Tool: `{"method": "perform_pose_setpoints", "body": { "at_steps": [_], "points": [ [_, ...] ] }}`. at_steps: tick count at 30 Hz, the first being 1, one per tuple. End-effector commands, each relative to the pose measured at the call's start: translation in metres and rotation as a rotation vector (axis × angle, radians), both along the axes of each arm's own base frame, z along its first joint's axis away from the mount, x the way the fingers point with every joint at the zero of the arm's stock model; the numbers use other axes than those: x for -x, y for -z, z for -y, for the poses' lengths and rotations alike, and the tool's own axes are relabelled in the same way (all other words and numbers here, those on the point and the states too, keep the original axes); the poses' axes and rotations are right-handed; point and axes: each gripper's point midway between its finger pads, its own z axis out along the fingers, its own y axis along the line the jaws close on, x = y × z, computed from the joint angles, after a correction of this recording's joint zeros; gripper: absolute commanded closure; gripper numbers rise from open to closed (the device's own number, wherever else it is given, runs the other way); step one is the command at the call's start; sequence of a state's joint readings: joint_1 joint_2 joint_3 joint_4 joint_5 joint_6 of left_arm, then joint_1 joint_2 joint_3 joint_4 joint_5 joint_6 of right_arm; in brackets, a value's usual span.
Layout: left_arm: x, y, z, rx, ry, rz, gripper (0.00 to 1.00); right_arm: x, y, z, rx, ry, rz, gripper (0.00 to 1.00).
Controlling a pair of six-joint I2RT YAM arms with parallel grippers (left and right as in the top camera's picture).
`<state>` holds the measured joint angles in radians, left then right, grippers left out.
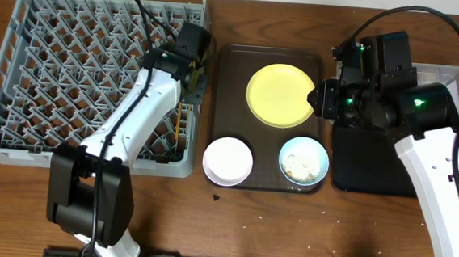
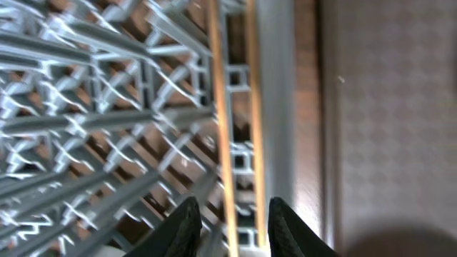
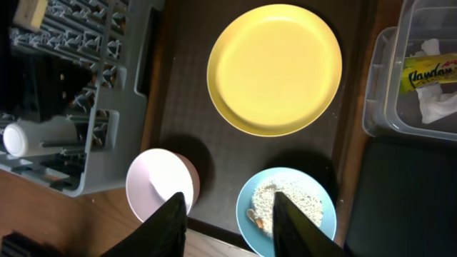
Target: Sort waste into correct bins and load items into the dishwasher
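The grey dish rack (image 1: 72,69) fills the left of the table. Two wooden chopsticks (image 2: 218,107) lie along its right edge, also visible from overhead (image 1: 183,124). My left gripper (image 2: 232,214) is open just above them, at the rack's right side (image 1: 194,76). The yellow plate (image 1: 280,96), the white bowl (image 1: 227,161) and the light blue bowl (image 1: 304,162) holding rice scraps (image 3: 289,203) sit on the brown tray. My right gripper (image 3: 228,207) is open and empty, high above the two bowls. The clear box (image 3: 421,107) holds the yellow wrapper (image 3: 432,71).
The brown serving tray (image 1: 233,72) lies between the rack and the black tray (image 1: 372,171). A small white cup (image 3: 21,138) lies in the rack. The right arm (image 1: 394,91) covers most of the clear box from overhead. Crumbs dot the table's front.
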<state>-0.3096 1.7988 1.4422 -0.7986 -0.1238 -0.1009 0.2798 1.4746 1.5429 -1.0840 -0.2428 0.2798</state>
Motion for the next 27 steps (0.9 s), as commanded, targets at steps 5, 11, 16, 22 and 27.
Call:
{"method": "perform_pose_setpoints", "body": {
  "at_steps": [5,11,16,22,27],
  "points": [
    [0.048,-0.079,0.115,0.404,0.241,0.050,0.63,-0.008,-0.004,0.012,-0.008,0.066,0.010,0.45],
    [0.083,-0.061,0.163,0.402,0.328,-0.029,0.58,-0.017,-0.014,0.058,-0.045,0.248,0.015,0.45],
    [0.105,-0.023,0.187,0.374,0.344,-0.133,0.58,-0.016,-0.016,0.088,-0.043,0.333,0.011,0.43],
    [0.126,0.029,0.216,0.331,0.334,-0.247,0.58,-0.013,-0.013,0.104,-0.039,0.377,-0.012,0.40],
    [0.117,0.027,0.206,0.276,0.290,-0.216,0.58,0.003,-0.006,0.085,-0.046,0.269,-0.068,0.50]
  ]
}}
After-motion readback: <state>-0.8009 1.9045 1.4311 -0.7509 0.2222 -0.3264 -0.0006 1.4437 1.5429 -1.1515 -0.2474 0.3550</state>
